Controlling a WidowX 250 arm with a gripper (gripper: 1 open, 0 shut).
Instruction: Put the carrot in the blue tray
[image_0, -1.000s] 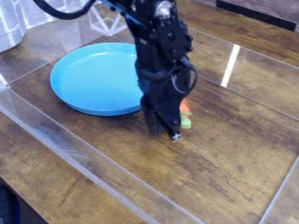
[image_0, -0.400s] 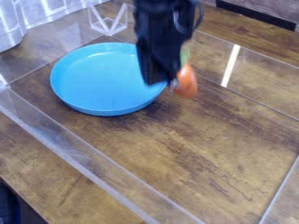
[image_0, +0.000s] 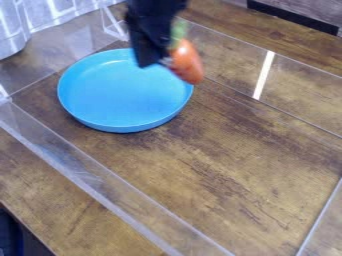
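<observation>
Your gripper (image_0: 171, 52): jaws clamped on carrot (image_0: 189, 64) | carrot: clear of the table (image_0: 227, 170), above far right rim of tray (image_0: 107, 95) | tray: far left

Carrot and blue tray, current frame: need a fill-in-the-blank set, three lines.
1. The gripper is shut on the ___.
2. The carrot, lifted off the table, is ___ in colour.
3. The blue tray sits on a ___ table.
Missing words: carrot; orange; wooden.
</observation>
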